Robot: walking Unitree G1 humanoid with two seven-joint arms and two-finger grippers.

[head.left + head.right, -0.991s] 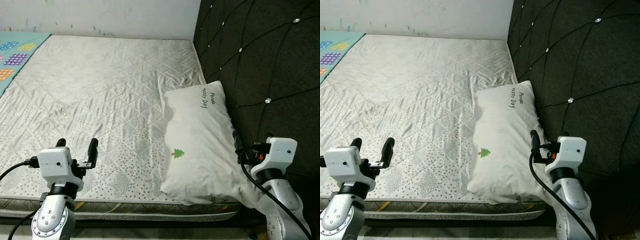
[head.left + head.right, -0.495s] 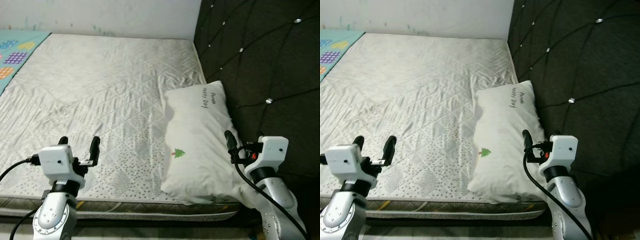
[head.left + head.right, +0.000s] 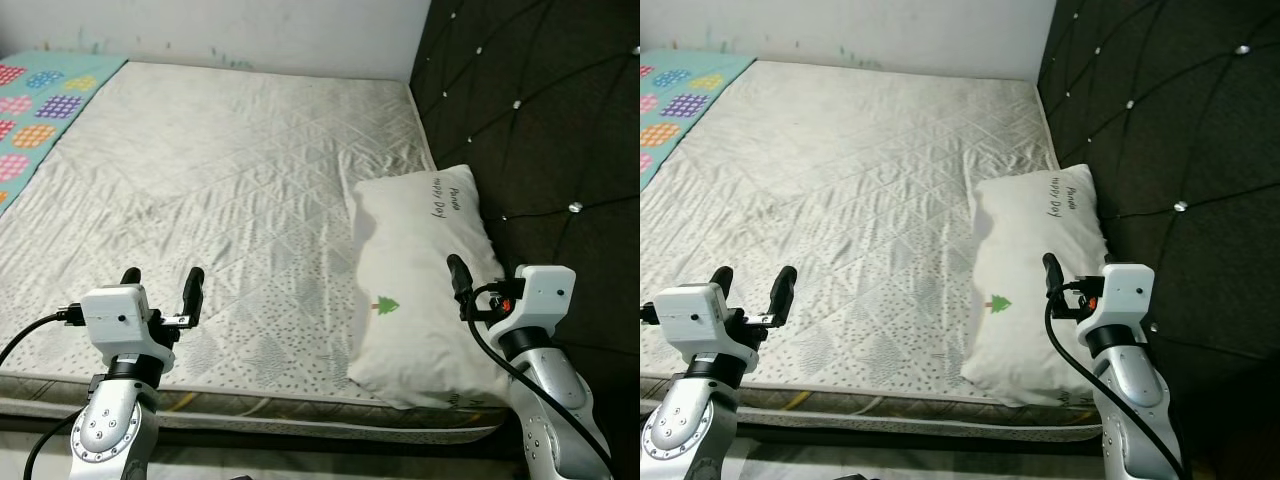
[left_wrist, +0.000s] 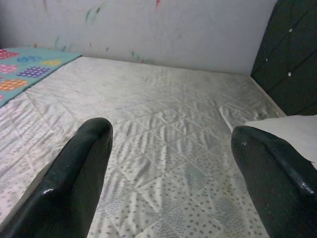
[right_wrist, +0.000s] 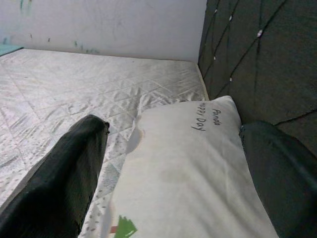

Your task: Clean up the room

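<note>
right end effector [image 5: 168, 163] wide over pillow [image 3: 425, 270] | left end effector [image 4: 171, 163] wide | quilted mattress [image 3: 220, 190], tufted headboard [image 3: 540, 120]

A white pillow [image 3: 425, 270], printed with a small green tree and script, lies flat on the bed [image 3: 220, 190] against the dark tufted headboard [image 3: 540, 120].
</note>
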